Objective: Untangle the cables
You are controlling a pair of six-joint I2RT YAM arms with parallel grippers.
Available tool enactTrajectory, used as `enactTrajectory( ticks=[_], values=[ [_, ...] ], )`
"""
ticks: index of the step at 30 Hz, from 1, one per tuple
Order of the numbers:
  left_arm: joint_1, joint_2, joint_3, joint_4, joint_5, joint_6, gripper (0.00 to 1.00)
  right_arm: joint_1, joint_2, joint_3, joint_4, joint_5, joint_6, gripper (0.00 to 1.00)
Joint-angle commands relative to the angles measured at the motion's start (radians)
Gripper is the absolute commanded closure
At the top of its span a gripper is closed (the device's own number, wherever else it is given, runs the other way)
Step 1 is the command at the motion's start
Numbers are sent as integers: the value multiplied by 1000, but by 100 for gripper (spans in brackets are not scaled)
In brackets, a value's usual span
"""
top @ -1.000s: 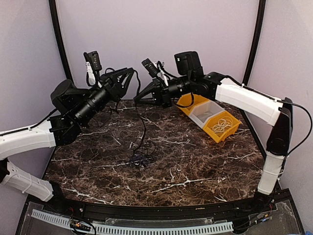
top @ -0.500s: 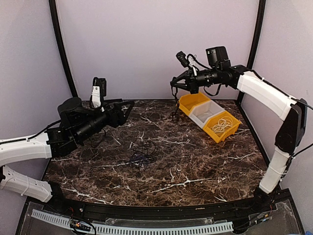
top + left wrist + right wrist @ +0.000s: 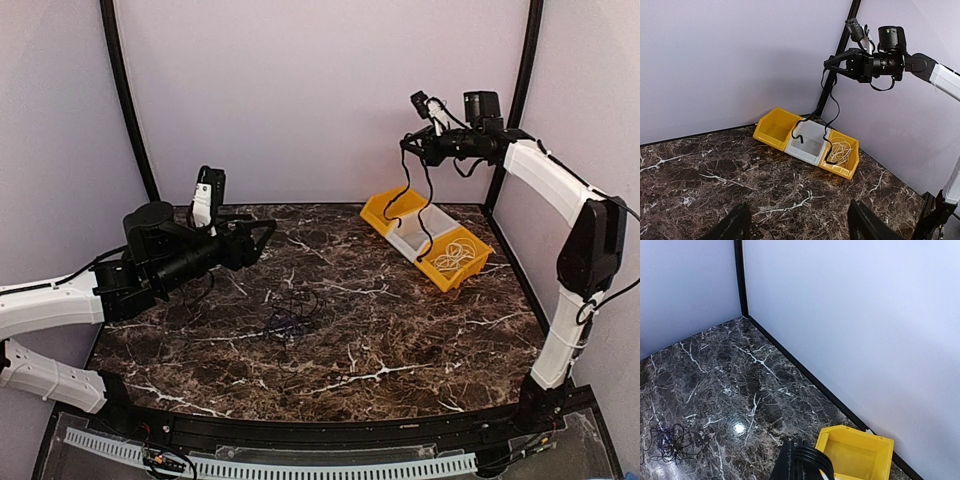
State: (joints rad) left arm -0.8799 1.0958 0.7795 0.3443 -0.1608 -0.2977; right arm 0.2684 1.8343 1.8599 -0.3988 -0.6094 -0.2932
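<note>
From my station I see the right claw point(image 3: 408, 146) raised high near the back right corner, pinched tight on a black cable point(image 3: 429, 215). The cable hangs from it in slack strands down to a row of three bins point(image 3: 441, 277) by the right edge of the marble worktop point(image 3: 380, 340). In the left wrist view the cable's lower loops drape over the pale middle bin point(image 3: 812, 150) and the rim beside it. Whether they lie inside or only across the edge I cannot tell. The nearest yellow bin point(image 3: 470, 262) holds a loosely coiled white cable point(image 3: 452, 254). The far yellow bin point(image 3: 855, 450) shows just beyond the right claw's closed fingers point(image 3: 790, 465), with black strands bunched against them. The left claw point(image 3: 265, 233) hovers above the left side of the worktop, pointing toward the bins. Its fingers point(image 3: 732, 227) are spread wide with nothing between them. The clump of cables point(image 3: 289, 323), thin black cords in a small tangle, lies near the middle of the worktop, apart from both claws and well away from the bins.
</note>
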Motion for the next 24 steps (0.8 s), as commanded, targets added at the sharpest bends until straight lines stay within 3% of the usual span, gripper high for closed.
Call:
enactTrajectory(
  ticks=[1, 12, 24],
  values=[
    [-4, -8, 20, -4, 9, 6, 31, -51, 40, 55, 89, -10, 63, 100],
    [-4, -2, 16, 2, 7, -8, 31, -87, 101, 38, 133, -15, 109, 100],
    [-4, 7, 18, 8, 8, -25, 32, -147, 66, 49, 148, -4, 117, 100]
  ],
)
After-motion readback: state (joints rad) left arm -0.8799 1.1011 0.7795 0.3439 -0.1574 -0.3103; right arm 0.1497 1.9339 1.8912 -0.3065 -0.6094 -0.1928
